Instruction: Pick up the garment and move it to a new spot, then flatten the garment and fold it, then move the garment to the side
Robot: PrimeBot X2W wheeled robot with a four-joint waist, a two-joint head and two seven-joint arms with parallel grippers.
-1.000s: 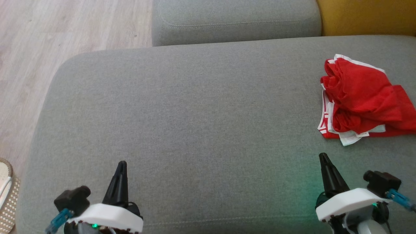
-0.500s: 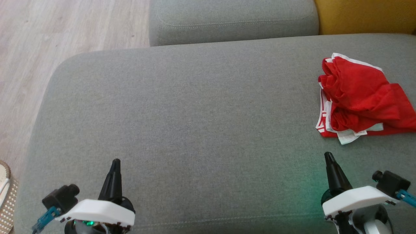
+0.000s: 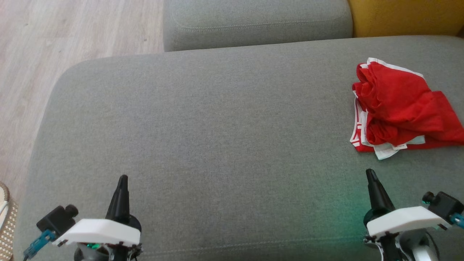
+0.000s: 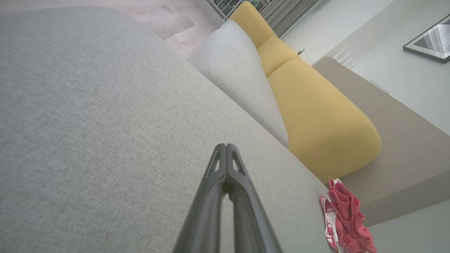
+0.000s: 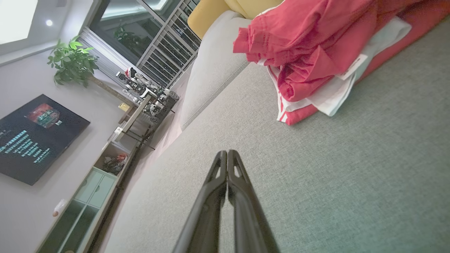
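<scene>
On grey sofa seat, red garment, yellow cushion behind, wood floor, left gripper and right gripper jaws pressed together

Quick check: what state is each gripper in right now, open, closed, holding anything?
Left gripper: closed, empty, over the grey cushion.
Right gripper: closed, empty, just short of the red garment.

a crumpled red garment with white trim lies at the right edge of the frame, on a wide grey cushion. the left gripper at lower left and the right gripper at lower right have their fingers pressed together, both apart from the garment.
</scene>
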